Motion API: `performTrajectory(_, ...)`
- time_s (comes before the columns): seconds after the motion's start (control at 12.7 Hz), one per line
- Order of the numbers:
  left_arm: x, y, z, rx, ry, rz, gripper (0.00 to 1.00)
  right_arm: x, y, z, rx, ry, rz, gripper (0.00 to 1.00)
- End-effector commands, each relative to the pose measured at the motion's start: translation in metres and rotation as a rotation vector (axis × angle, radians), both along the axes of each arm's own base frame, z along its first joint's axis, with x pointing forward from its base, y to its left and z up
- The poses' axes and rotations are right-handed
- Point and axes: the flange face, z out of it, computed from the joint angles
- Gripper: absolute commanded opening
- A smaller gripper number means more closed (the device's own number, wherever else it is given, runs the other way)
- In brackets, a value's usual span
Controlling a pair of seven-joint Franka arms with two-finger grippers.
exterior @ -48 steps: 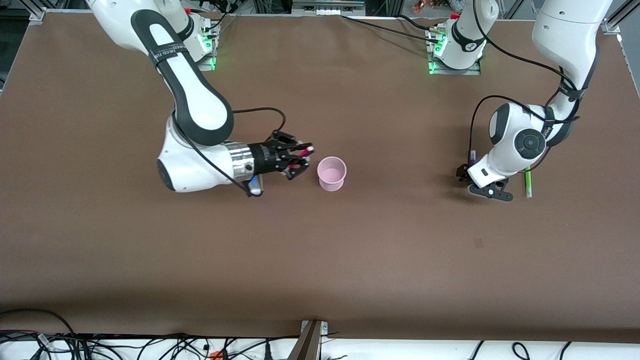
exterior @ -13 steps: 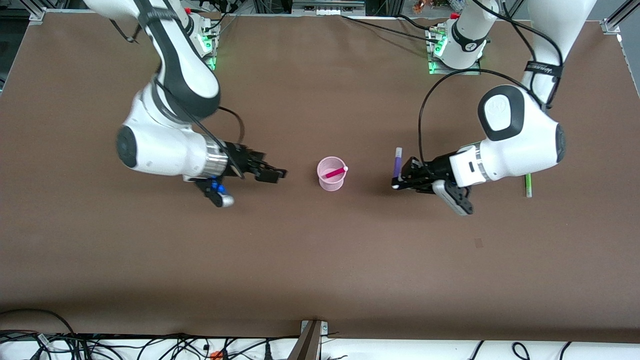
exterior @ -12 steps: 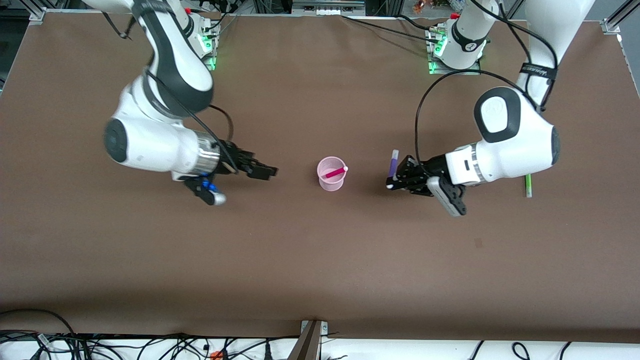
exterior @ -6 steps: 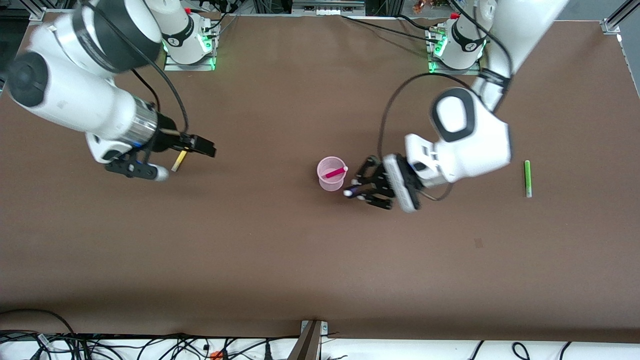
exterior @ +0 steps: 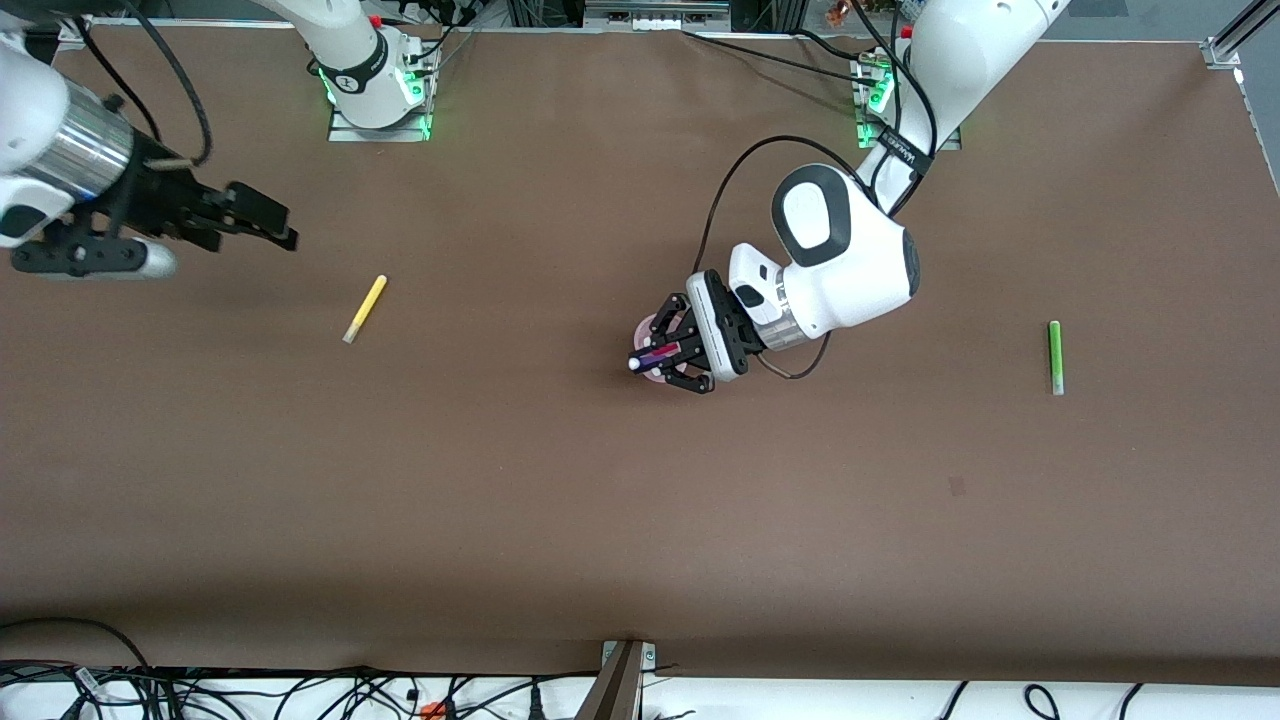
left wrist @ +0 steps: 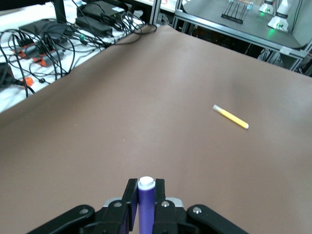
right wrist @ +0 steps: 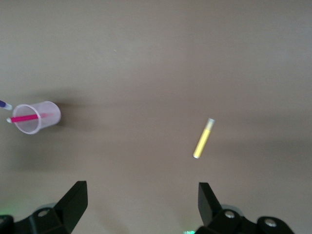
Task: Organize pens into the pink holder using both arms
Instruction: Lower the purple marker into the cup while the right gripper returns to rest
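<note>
**Purple pen over holder, left arm ready to drop**

Left claw [exterior: 668,352] hangs directly over the holder [exterior: 645,330], fingers closed on the purple pen [exterior: 655,357]. Left wrist view confirms it: purple pen [left wrist: 146,204] pinched between the two fingers, white end pointing outward. In the front view the pen lies tilted, not upright, its pale tip past the rim toward the right arm's end of the table [exterior: 600,500]. Judgement: tilt suits sliding it in beside the pink pen [right wrist: 27,118], which leans inside the holder [right wrist: 36,117] with its pale end on the rim.

Right claw [exterior: 250,222] is high over the right arm's end of the table, fingers spread wide and empty (right wrist view [right wrist: 141,200]). The yellow pen [exterior: 364,308] lies flat, well apart from the holder; this claw looks placed to fetch it.

Green pen [exterior: 1054,356] lies flat toward the left arm's end, untouched.

Status, judged: one pen in, one about to go, two left. Risk: the tilted pen catches the rim or tips the light holder.
</note>
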Motion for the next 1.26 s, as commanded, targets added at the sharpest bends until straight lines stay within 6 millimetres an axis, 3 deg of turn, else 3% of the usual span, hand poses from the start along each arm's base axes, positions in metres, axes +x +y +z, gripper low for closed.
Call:
performTrajectory(0.0, -0.015, -0.008, -0.005, -0.002, -0.02, -0.027, 0.0, -0.01, -0.033, 0.005, -0.05, 0.0, 0.068, 1.0)
performTrajectory(0.24, -0.033, -0.027, -0.006, 0.007, -0.025, -0.037, 0.0, -0.024, -0.04, 0.023, -0.091, -0.011, 0.077, 1.0)
performTrajectory(0.32, -0.036, -0.026, -0.01, 0.02, -0.029, -0.029, 0.0, -0.027, -0.04, 0.023, -0.118, -0.013, 0.081, 1.0)
performTrajectory(0.39, -0.04, -0.027, -0.009, 0.022, -0.03, -0.033, 0.11, -0.025, -0.042, 0.014, -0.141, -0.009, 0.082, 1.0)
performTrajectory(0.47, -0.045, -0.032, -0.001, 0.015, -0.04, -0.049, 0.99, -0.025, -0.044, 0.011, -0.143, -0.011, 0.08, 1.0)
performTrajectory(0.79, -0.047, -0.031, 0.018, 0.001, -0.047, -0.039, 1.0, -0.016, -0.048, 0.025, -0.137, -0.032, 0.067, 1.0)
performTrajectory(0.87, -0.05, -0.03, 0.024, 0.002, -0.033, -0.026, 1.0, -0.015, -0.048, 0.023, -0.143, -0.026, 0.064, 1.0)
performTrajectory(1.11, -0.051, -0.026, 0.065, -0.004, -0.08, -0.009, 1.0, -0.004, -0.053, 0.009, -0.155, -0.015, 0.046, 1.0)
performTrajectory(1.18, -0.045, -0.016, 0.064, -0.001, -0.079, 0.008, 1.0, -0.001, -0.052, 0.011, -0.157, -0.042, 0.046, 1.0)
